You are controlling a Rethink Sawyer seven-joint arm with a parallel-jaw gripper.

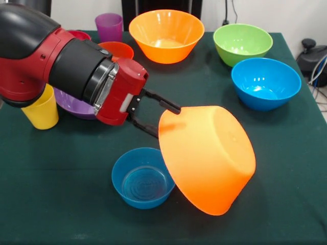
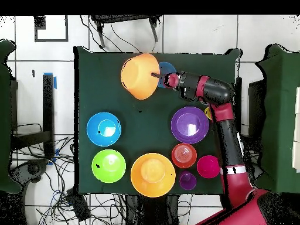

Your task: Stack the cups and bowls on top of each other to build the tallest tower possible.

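Your large orange bowl [image 1: 209,158] hangs tipped on its side above the table [image 1: 61,204], mouth facing back toward the arm and base pointing away. Its rim is pinched in the claw [image 1: 161,118]. The small teal bowl [image 1: 143,177] sits just beside and below it. You'd likely need to turn the bowl level before setting it down anywhere.

Dark green cloth-covered worktop [image 2: 88,88] is sitting on a white tiled floor [image 2: 193,35]. Black cables [image 2: 58,193] are trailing across the tiles beside it.
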